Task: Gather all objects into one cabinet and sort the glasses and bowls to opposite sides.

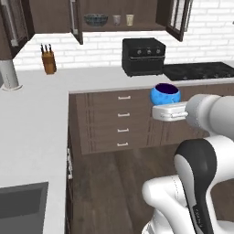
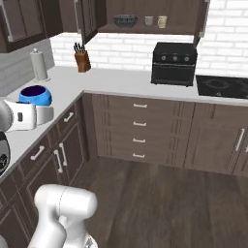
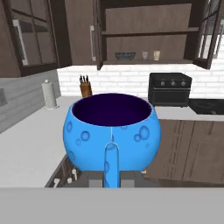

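Note:
My gripper (image 3: 111,173) is shut on the handle of the small bright-blue mug (image 3: 111,129), which has a dark purple inside. I hold this mug upright in the air in front of the drawers (image 1: 165,93) (image 2: 35,95), with the gripper (image 1: 165,104) (image 2: 35,105) just beneath it. Far ahead, the dark brown wall cabinet (image 3: 144,19) (image 1: 141,11) (image 2: 179,12) stands with both doors open. On its lower shelf sit the wide dark patterned bowl (image 3: 125,56) (image 1: 96,19) (image 2: 125,20) at the left, then the grey glass (image 3: 145,55) (image 1: 117,19) (image 2: 149,21) and the beige glass (image 3: 156,55) (image 1: 130,19) (image 2: 162,21).
A black toaster oven (image 1: 143,55) stands on the white counter (image 1: 91,77) below the cabinet, beside a dark cooktop (image 1: 201,71). A knife block (image 1: 48,61) and a paper towel roll (image 1: 8,73) sit at the left corner. A sink (image 1: 23,205) lies near left. The wooden floor (image 2: 169,203) is open.

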{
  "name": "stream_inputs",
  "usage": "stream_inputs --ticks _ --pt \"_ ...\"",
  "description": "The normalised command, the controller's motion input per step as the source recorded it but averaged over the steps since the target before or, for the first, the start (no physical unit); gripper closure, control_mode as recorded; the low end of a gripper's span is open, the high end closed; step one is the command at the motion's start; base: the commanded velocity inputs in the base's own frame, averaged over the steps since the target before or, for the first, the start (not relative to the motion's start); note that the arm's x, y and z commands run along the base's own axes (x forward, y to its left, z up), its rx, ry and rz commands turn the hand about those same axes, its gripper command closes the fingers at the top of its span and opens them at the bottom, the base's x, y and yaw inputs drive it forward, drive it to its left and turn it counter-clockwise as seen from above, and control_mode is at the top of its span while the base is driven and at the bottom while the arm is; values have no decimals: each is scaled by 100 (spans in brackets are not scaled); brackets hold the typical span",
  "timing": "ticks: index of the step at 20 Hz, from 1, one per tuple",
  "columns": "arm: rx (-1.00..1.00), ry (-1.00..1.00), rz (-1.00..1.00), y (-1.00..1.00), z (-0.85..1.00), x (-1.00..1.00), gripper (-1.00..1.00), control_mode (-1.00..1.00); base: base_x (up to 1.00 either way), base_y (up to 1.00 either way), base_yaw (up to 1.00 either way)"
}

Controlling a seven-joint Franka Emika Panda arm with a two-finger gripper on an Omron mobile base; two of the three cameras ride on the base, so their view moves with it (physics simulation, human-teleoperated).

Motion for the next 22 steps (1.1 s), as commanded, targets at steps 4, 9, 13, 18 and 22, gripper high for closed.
stream_inputs --ticks 4,9,13,18,22 --pt "0 0 0 0 0 0 100 100 71 -52 -2" --pt "0 0 0 0 0 0 100 100 73 -47 -9" --pt "0 0 0 0 0 0 100 100 83 -22 -10" --pt "0 0 0 0 0 0 100 100 77 -29 -1" --pt "0 0 0 0 0 0 100 100 78 -19 -9"
